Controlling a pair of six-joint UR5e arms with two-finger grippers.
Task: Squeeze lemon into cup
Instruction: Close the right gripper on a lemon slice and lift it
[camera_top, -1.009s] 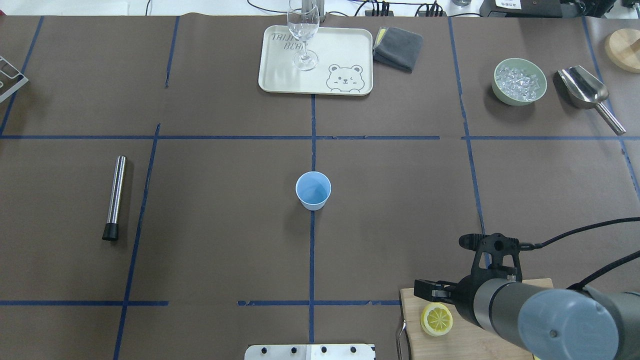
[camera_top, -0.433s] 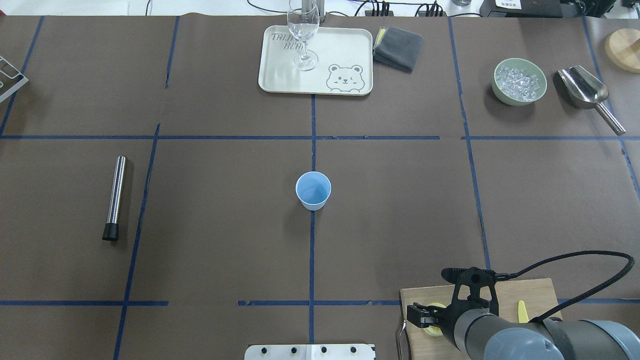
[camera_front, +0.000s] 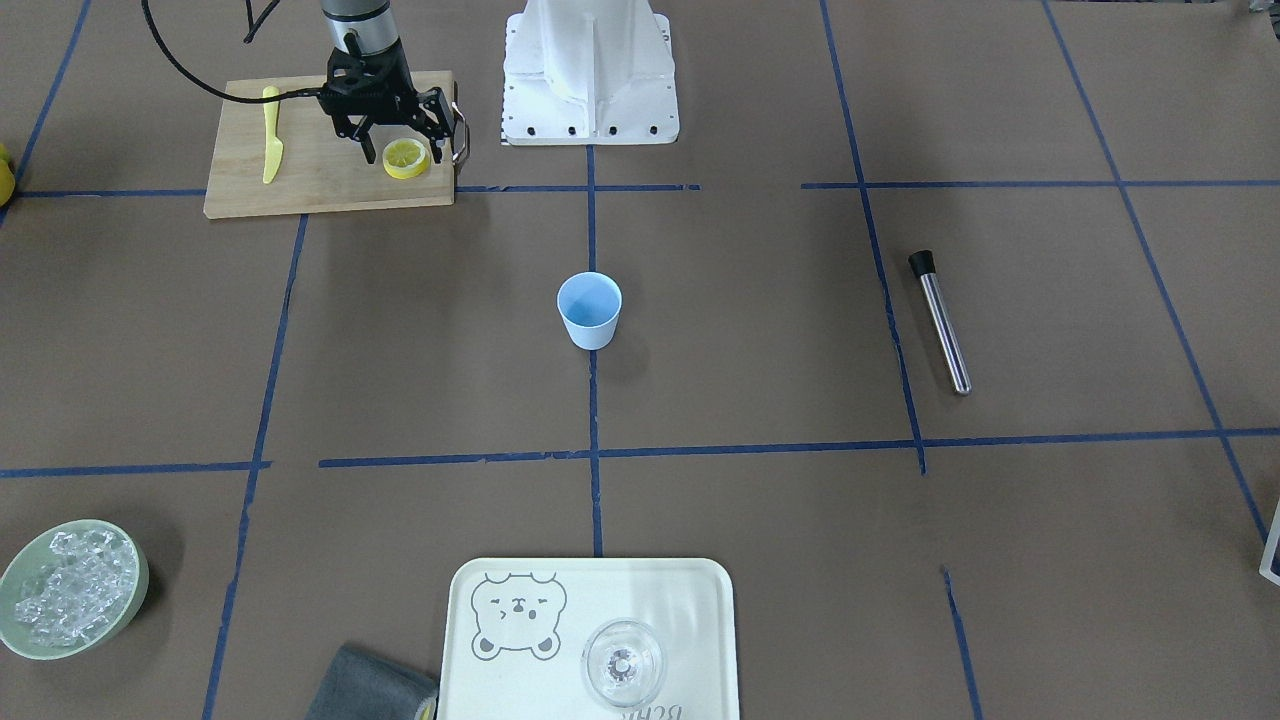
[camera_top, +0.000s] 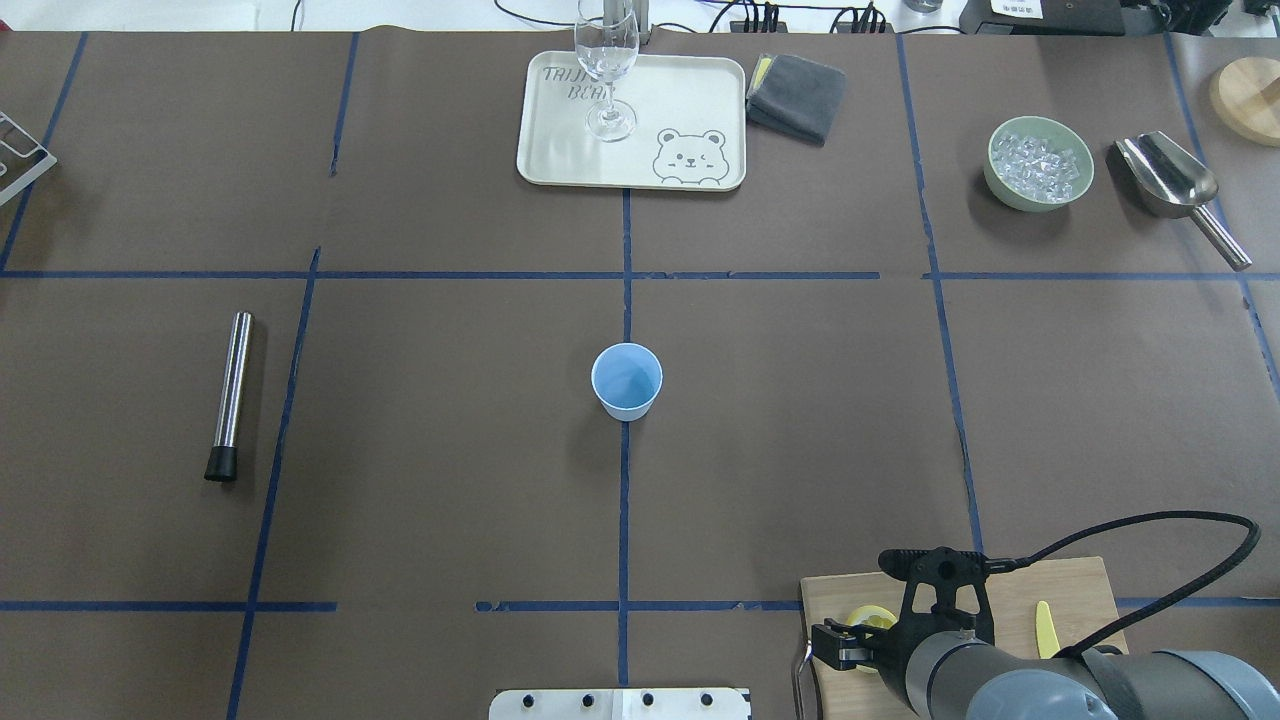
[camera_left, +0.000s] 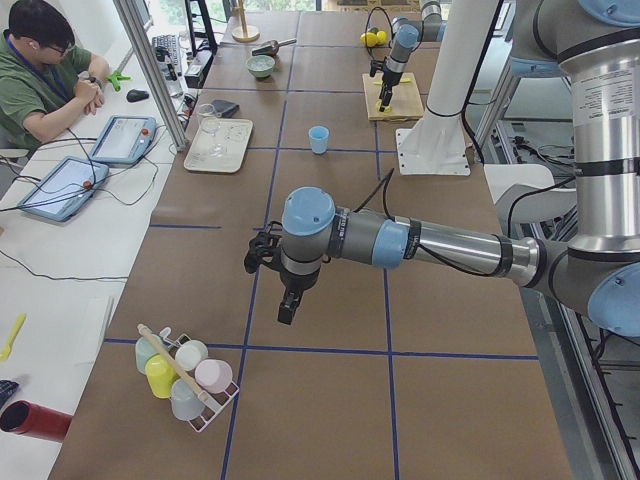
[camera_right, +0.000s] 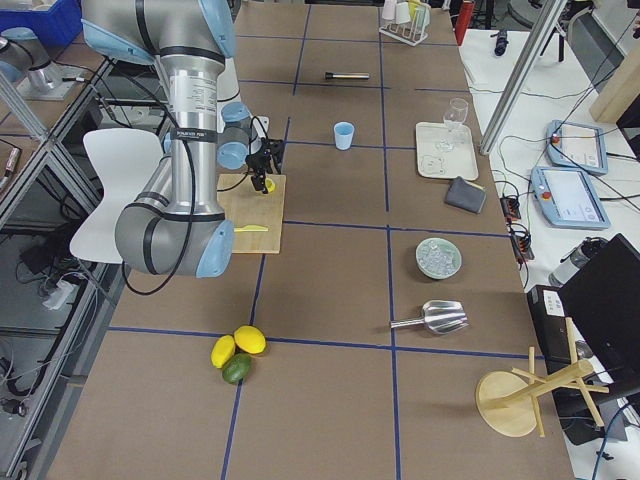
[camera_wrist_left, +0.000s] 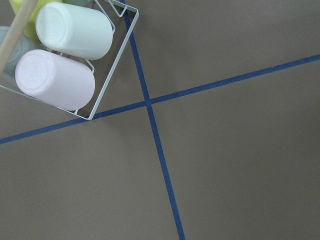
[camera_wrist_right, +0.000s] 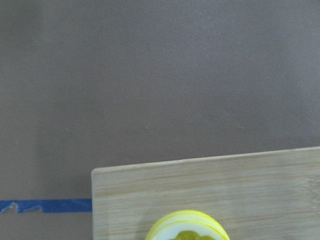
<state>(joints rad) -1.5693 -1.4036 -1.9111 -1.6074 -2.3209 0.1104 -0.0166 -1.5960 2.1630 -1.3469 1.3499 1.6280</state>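
- right gripper (camera_front: 398, 140) is spread wide, low over the wooden board (camera_front: 310, 190).
- lemon slice (camera_front: 406, 158) lies on the board between its fingers; whether they touch it is unclear.
- cup (camera_front: 589, 310) stands upright, well apart from it.
- left gripper (camera_left: 288, 305): cannot tell whether wide or narrow.

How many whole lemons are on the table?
2. One whole lemon lies beside a second whole lemon and a green lime, at the table's right end. None seem hidden.
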